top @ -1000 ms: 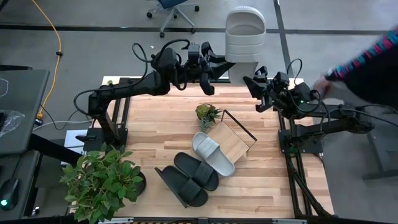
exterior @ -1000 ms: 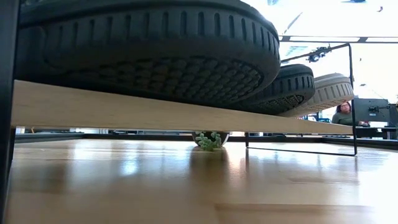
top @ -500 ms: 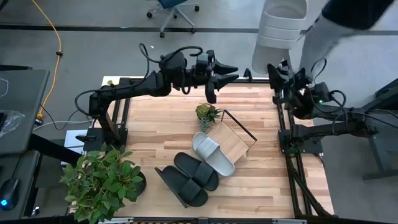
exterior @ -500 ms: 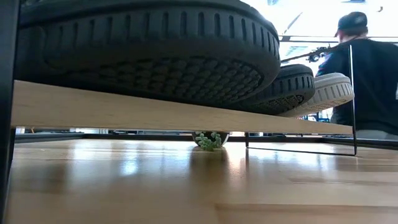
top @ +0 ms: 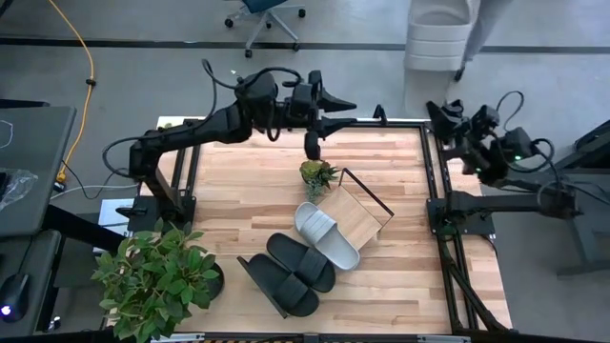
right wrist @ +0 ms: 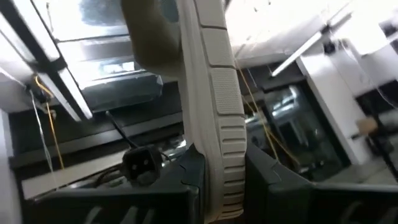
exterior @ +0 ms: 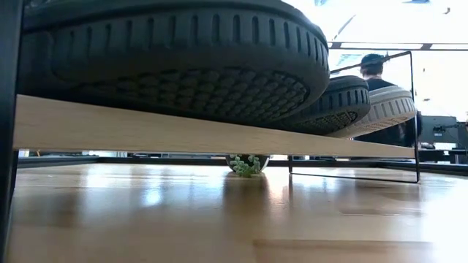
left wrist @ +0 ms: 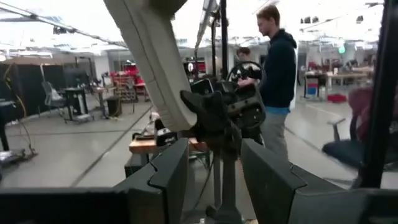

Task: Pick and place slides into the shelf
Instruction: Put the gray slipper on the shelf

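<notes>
The shelf (top: 357,217) stands slantwise on the table and bears two black slides (top: 291,286) (top: 303,259) and one light grey slide (top: 326,233), all resting on their soles on its plank (exterior: 183,133). A second light grey slide (top: 436,43) is up in the air beyond the table's far right corner, with my right gripper (top: 446,112) shut on it. My left gripper (top: 329,122) hovers open over the table's far edge, clear of that slide, which shows ahead of its fingers in the left wrist view (left wrist: 149,68). My right gripper pinches the grey slide's sole between its two fingers, at the end away from the strap (right wrist: 225,177). One finger lies on each face, and the ribbed side edge shows between them. The fingers slant upward. The slide stands up above them, lifted clear of everything.
A small potted plant (top: 317,171) sits just behind the shelf's far end. A big leafy plant (top: 157,276) fills the near left corner. A person (left wrist: 277,74) stands beyond the table's far side. Bare wood lies to the left of the shelf (top: 238,191).
My right gripper has drawn back toward the table's right edge, carrying the grey slide away from my left gripper. The slide stays upright above its fingers. My left gripper has tipped and rolled a little in place.
</notes>
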Controlling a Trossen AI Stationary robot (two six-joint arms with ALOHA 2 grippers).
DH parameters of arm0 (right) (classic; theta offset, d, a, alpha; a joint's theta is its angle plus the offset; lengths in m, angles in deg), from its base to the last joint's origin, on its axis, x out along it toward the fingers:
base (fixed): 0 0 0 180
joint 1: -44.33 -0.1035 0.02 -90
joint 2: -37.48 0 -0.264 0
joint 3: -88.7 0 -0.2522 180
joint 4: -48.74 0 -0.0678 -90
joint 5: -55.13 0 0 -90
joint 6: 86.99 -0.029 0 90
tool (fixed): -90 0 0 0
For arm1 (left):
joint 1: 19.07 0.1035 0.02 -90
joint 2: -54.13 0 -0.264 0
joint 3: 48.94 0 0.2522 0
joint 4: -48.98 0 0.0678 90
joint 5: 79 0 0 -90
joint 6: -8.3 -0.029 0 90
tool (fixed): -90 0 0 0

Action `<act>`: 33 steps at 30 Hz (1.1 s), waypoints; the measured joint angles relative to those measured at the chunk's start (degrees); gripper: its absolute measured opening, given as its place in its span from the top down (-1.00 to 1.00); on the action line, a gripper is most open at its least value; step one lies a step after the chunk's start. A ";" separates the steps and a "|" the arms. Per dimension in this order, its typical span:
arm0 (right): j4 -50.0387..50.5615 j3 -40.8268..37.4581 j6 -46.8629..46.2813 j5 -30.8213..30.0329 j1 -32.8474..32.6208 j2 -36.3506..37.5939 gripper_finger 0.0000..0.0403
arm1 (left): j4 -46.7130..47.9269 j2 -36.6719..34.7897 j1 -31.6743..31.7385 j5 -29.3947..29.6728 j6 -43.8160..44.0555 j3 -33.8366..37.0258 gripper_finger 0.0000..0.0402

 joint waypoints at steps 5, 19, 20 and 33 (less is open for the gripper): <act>12.31 0.09 -9.01 -0.74 0.00 5.59 0.81 | 5.61 -2.43 1.39 -1.51 -3.55 -0.07 0.31; 36.03 0.00 -37.95 3.94 -0.02 11.85 0.81 | 17.42 -7.64 3.72 -2.61 -5.94 -0.04 0.31; 36.73 0.00 -39.67 4.72 -0.02 12.10 0.81 | 18.39 -7.96 3.72 -2.61 -5.93 -0.04 0.31; 43.71 -0.07 -52.20 4.45 -8.11 12.26 0.81 | 24.74 -8.24 3.70 -2.32 -6.28 -0.04 0.31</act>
